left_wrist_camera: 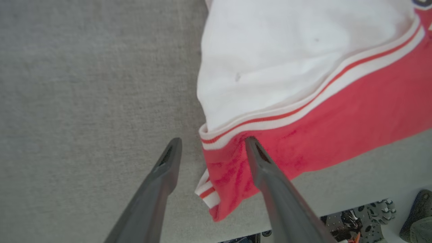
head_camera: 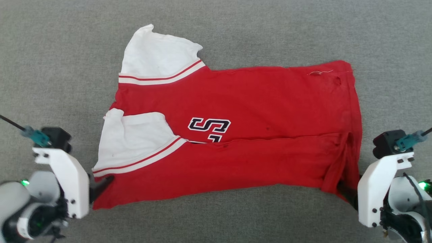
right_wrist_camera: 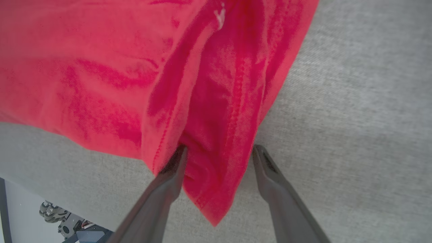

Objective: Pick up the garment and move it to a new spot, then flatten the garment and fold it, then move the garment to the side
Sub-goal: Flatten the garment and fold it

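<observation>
The garment lies spread on the grey table, red with white sleeves at the left and a dark letter print in the middle; its near half is folded up over the body. My left gripper is at its near left corner. In the left wrist view this gripper is open, the striped corner of the garment lying loose between the fingers. My right gripper is at the near right corner. It is open too, astride a bunched red fold of the garment.
Grey fabric covers the table on all sides of the shirt. The table's near edge runs just behind both grippers, with floor and dark robot parts below it.
</observation>
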### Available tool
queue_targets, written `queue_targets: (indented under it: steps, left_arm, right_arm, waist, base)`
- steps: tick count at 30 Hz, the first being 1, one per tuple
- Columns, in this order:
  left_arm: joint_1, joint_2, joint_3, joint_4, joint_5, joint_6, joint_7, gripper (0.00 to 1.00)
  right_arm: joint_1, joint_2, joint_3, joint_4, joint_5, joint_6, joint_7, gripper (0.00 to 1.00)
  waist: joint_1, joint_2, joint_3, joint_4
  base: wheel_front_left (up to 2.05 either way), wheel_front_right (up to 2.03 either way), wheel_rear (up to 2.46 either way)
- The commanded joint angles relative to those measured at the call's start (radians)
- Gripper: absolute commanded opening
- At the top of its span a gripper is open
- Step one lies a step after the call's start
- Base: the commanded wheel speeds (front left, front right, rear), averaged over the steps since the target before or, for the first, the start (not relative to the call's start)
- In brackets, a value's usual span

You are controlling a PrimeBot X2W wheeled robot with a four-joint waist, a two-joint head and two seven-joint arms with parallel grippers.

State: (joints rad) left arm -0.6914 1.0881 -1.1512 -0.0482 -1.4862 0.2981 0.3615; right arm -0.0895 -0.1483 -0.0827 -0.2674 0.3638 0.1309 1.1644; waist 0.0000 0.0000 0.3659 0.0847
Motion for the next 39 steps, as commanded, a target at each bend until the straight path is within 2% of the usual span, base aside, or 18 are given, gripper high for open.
queue_targets:
  steps: [1,7,13,23,29,34,39]
  left_arm:
    - [-0.025,0.014,0.011,-0.012,0.011,0.005,0.009,1.00]
    - [-0.107,0.069,0.047,-0.043,0.049,-0.001,0.037,1.00]
    - [-0.235,0.078,0.094,0.024,0.107,-0.065,0.073,1.00]
    - [-0.438,-0.003,0.119,0.243,0.202,-0.173,0.159,1.00]
    - [-0.518,-0.061,0.120,0.372,0.226,-0.216,0.193,1.00]
    - [-0.563,-0.094,0.113,0.459,0.241,-0.233,0.229,1.00]
    - [-0.596,-0.115,0.096,0.538,0.270,-0.239,0.255,1.00]
  right_arm:
    - [0.002,0.003,-0.011,-0.006,0.007,0.000,-0.014,1.00]
    - [-0.027,0.040,-0.074,-0.057,0.000,0.000,-0.093,1.00]
    - [-0.096,0.082,-0.104,-0.085,-0.052,0.000,-0.281,1.00]
    - [-0.211,0.098,-0.045,-0.052,-0.063,0.000,-0.696,1.00]
    - [-0.242,0.098,0.008,-0.028,-0.058,0.000,-0.896,1.00]
    - [-0.252,0.098,0.041,-0.007,-0.037,0.000,-1.000,1.00]
    - [-0.272,0.098,0.069,0.018,-0.019,0.000,-1.026,1.00]
  waist:
    - [0.0000,0.0000,-0.004,-0.005]
    - [0.0000,0.0000,-0.007,-0.026]
    - [0.0000,0.0000,0.014,-0.080]
    - [0.0000,0.0000,0.063,-0.196]
    - [0.0000,0.0000,0.104,-0.252]
    - [0.0000,0.0000,0.140,-0.285]
    - [0.0000,0.0000,0.175,-0.309]
  base:
    - [0.00,0.00,0.00]
    - [0.00,0.00,0.00]
    - [0.00,0.00,0.00]
    - [0.00,0.00,0.00]
    - [0.00,0.00,0.00]
    - [0.00,0.00,0.00]
    - [0.00,0.00,0.00]
